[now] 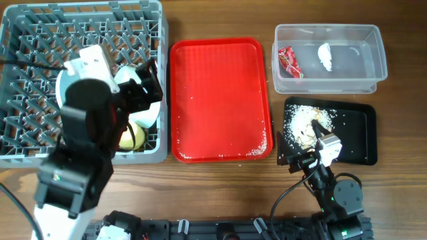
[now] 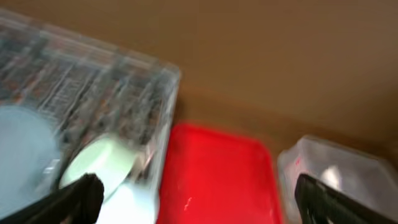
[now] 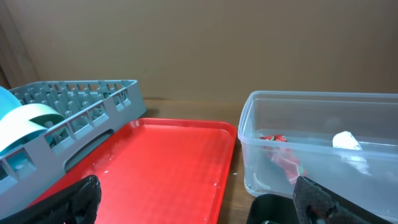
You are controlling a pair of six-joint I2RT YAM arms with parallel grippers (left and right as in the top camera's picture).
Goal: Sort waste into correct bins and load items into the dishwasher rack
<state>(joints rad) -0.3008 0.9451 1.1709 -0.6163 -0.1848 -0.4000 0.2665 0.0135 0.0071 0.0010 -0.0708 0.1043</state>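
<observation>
Over the far-left corner, above bowls (image 1: pixel 144 116) in the dishwasher rack (image 1: pixel 20 157): left gripper (image 1: pixel 149 81), jaws wide, empty. Toward the front-right corner, over food scraps (image 1: pixel 303 120) in the black tray (image 1: pixel 360 137): right gripper (image 1: pixel 323 137), likewise wide. Could clip a leaning bowl on lifting out, toppling it.

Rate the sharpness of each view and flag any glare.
Left wrist: heavily blurred, with the dishwasher rack and red serving tray smeared into soft shapes. Right wrist: sharp and evenly lit, with the clear tub crisp. Overhead: sharp, with a pale sheen on the tub's floor.
</observation>
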